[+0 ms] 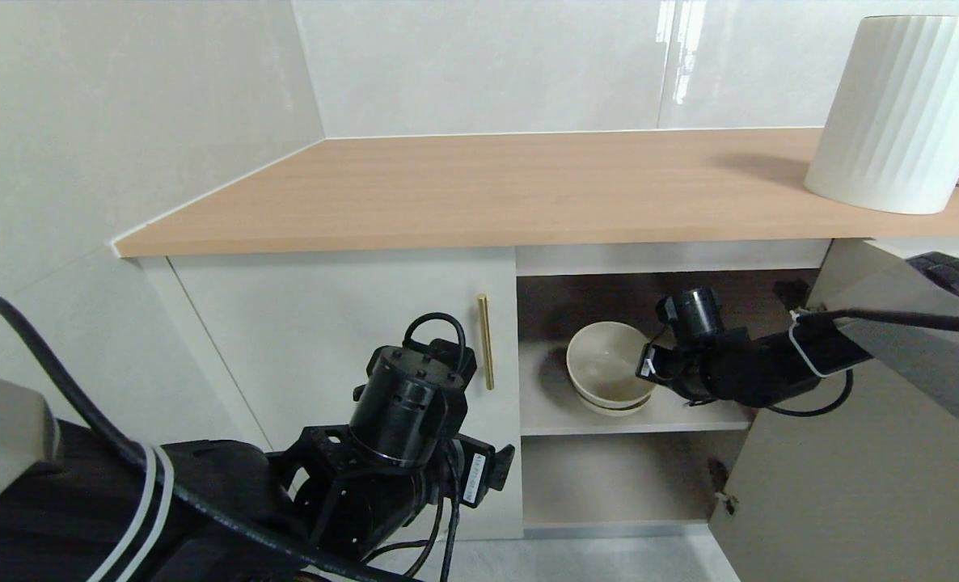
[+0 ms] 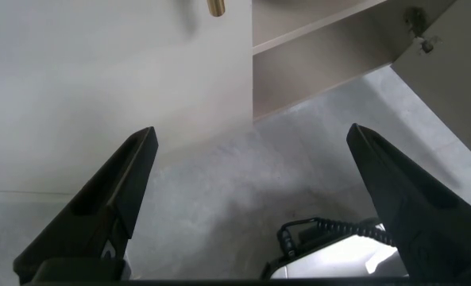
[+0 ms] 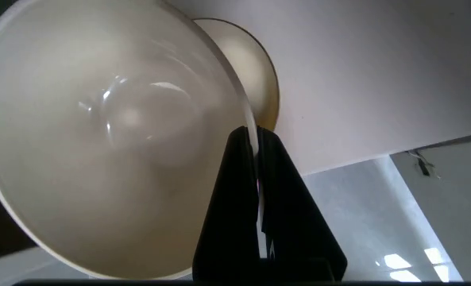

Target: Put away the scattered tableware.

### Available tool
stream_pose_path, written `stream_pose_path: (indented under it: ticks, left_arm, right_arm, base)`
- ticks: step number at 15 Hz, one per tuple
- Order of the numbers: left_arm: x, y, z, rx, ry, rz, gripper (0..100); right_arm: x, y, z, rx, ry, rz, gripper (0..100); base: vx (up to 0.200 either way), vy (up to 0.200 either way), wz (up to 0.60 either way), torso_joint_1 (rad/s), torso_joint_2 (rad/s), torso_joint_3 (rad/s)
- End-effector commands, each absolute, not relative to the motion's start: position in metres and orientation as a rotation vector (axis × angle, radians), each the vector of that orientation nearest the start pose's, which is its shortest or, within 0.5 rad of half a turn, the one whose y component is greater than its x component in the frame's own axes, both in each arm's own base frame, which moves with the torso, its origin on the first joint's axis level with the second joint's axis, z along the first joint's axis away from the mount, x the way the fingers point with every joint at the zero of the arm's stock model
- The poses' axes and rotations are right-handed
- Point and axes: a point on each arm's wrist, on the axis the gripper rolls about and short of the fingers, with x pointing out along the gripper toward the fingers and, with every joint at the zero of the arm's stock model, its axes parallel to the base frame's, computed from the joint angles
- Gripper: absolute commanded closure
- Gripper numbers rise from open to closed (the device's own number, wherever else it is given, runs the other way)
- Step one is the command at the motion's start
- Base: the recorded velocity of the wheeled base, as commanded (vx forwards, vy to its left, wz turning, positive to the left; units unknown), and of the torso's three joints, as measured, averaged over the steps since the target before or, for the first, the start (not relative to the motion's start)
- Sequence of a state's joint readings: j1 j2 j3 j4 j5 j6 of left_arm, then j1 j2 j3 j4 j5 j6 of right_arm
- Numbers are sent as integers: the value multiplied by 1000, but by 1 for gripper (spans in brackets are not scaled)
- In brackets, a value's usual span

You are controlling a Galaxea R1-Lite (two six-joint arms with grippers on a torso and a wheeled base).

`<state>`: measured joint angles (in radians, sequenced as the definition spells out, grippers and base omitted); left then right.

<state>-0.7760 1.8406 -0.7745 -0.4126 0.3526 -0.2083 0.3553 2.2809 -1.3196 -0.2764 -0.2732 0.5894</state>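
Note:
A beige bowl [image 1: 605, 368] is held tilted inside the open cabinet, just above the middle shelf [image 1: 548, 408]. My right gripper [image 1: 649, 369] is shut on its rim. In the right wrist view, the bowl [image 3: 116, 135] has its edge pinched between two dark fingers, and a second beige dish [image 3: 255, 67] lies behind it on the shelf. In the head view that dish [image 1: 618, 406] sits under the held bowl. My left gripper [image 2: 251, 135] hangs open and holds nothing, low over the grey floor [image 2: 243, 206] in front of the closed cabinet door.
The right cabinet door [image 1: 851, 485] stands open beside my right arm. A brass handle [image 1: 486, 341] runs down the closed left door. A white ribbed container [image 1: 900, 113] stands at the right of the wooden countertop [image 1: 487, 186]. A lower shelf sits beneath.

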Motion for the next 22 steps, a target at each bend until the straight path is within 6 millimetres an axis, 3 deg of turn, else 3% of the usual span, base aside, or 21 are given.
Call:
stream_pose_path:
  ticks: [1,9,22]
  left_arm:
    - [227,-212,111,153,594,-346,0]
    - [227,-212,110,154,596,-346,0]
    - [227,-212,110,154,596,-346,0]
  right_arm:
    - [416,147,50,349,664,-128,100]
    - [430,138,46,360,640,-164,100]
    - [437,141,35,355,645,-165,100]
  base:
    - [0,0,0,0,0,0]
    - [0,0,0,0,0,0]
    - [0,0,0,0,0,0]
